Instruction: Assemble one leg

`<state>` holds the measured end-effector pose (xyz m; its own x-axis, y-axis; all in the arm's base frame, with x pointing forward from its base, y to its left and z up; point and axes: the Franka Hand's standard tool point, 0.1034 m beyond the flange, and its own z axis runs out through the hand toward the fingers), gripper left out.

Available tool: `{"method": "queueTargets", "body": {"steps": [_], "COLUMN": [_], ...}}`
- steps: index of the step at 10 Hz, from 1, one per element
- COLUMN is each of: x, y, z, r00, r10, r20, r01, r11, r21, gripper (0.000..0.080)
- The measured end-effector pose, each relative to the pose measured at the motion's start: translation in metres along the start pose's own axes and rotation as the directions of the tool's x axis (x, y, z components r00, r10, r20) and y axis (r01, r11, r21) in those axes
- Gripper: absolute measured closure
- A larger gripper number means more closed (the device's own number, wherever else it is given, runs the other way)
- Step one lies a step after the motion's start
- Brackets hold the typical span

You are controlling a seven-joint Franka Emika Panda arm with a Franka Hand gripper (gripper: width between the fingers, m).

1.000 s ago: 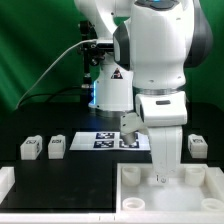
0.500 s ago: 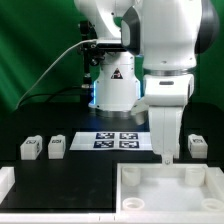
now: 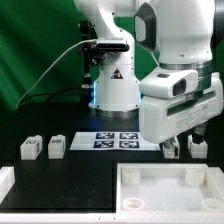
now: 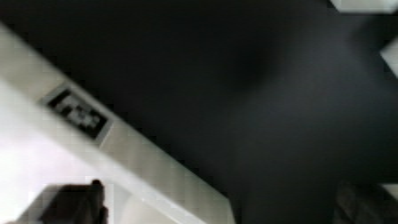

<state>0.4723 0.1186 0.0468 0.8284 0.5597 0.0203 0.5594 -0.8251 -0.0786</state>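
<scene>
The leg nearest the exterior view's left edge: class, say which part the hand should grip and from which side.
Probably pinch the leg across its flat side faces, coming from above: it rests on the table, blocky, with a gap to the neighbouring leg.

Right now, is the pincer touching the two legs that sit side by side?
No, both legs sit well apart from the pincer.

End effector [image 3: 170, 152] seemingly just beside leg [image 3: 197, 146]
</scene>
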Motion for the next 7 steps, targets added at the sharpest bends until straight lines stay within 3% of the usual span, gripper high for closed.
{"method": "queueTargets", "body": {"steps": [2,3,5,6,7], "x": [-0.002,0.002,-0.006,0.000,-0.009], "y": [-0.048,-0.060,-0.063,-0.062,-0.064], "z": [0.006,0.008,0.014,0.012,0.014], "r00": [0.939,0.901,0.902,0.903,0.882], "r10": [0.345,0.434,0.428,0.428,0.458], "r20": [0.012,-0.003,0.051,0.033,0.111], "r01": [-0.345,-0.434,-0.429,-0.429,-0.463], "r11": [0.939,0.901,0.903,0.903,0.886], "r21": [0.008,0.016,0.013,0.016,0.014], "gripper": [0.0151,0.0151,0.0151,0.0151,0.0151]}}
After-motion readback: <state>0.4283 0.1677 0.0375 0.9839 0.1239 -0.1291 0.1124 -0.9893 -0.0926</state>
